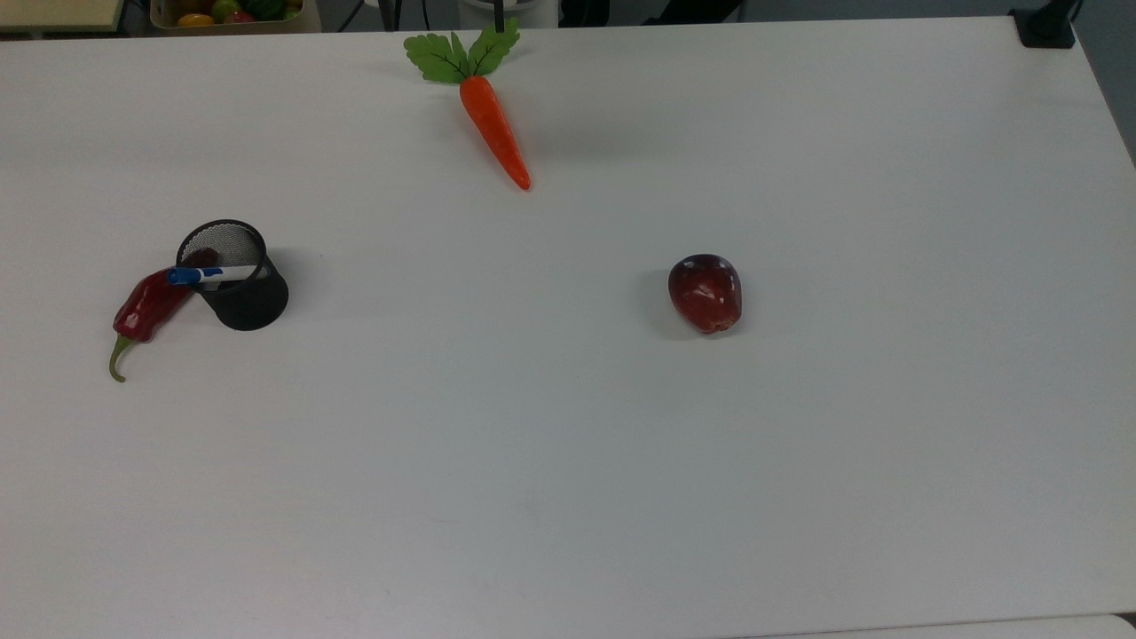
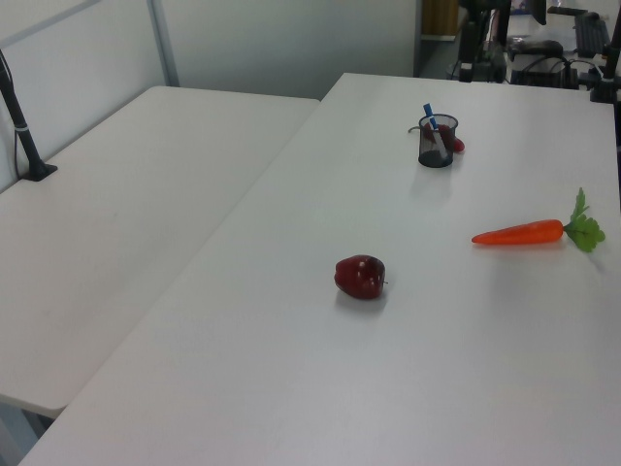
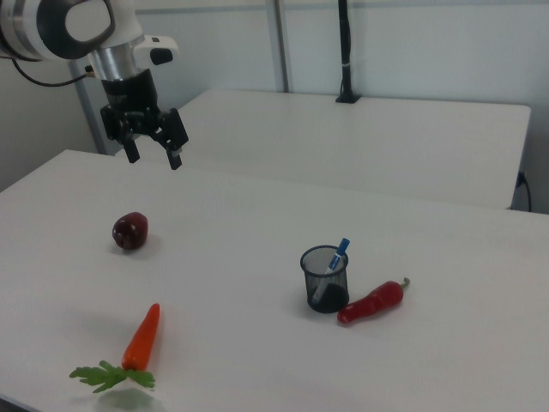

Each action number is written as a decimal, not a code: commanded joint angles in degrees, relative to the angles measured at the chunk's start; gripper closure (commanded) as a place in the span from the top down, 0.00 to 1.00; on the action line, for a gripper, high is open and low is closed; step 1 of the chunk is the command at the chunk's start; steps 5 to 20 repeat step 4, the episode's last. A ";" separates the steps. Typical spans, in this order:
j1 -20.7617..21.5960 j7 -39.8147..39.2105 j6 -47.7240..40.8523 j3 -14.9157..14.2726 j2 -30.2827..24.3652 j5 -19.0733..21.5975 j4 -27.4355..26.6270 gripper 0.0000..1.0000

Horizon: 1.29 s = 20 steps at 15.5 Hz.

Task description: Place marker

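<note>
The marker [image 1: 213, 274], white with a blue cap, leans inside a black mesh cup [image 1: 241, 297], its capped end poking over the rim toward the top view's left. From the left view the marker [image 2: 430, 121] sticks up out of the cup [image 2: 437, 148]. In the right view the marker [image 3: 340, 254] rests tilted in the cup [image 3: 324, 281]. My gripper [image 3: 153, 160] hangs high above the table at the right view's upper left, far from the cup. It is open and holds nothing.
A red chili pepper [image 1: 146, 306] lies against the cup. A carrot [image 1: 494, 129] lies near the table's far edge, and a dark red apple [image 1: 706, 293] sits mid-table. A second table [image 2: 116, 214] adjoins. A box of fruit [image 1: 226, 11] stands beyond the edge.
</note>
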 commanded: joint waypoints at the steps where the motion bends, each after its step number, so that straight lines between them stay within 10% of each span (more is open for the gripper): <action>1: -0.24 -1.23 -0.87 -0.64 -1.10 0.37 -1.29 1.00; 20: -0.15 -1.05 -0.87 -0.55 -0.83 0.11 -1.11 1.00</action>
